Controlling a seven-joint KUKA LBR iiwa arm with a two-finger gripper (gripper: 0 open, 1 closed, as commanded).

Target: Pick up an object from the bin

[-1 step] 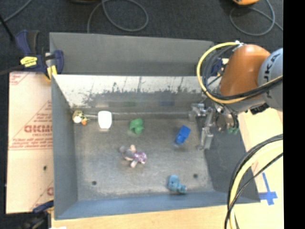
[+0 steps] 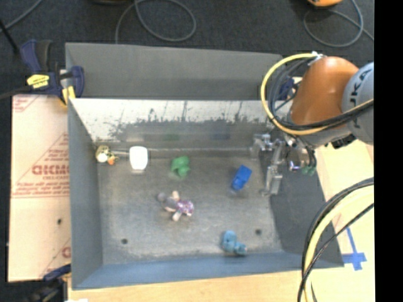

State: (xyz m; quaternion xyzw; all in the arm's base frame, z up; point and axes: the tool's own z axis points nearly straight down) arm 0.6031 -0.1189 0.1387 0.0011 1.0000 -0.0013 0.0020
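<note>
Arm (image 2: 321, 99) low, wrist (image 2: 284, 148) apparently vertical

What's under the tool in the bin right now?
Bare bin floor shows around the tool; the blue block lies beside it, apart. The floor directly beneath is covered by the tool.

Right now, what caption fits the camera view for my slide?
Robot hand at the right side of the bin, beside a blue block.
</note>
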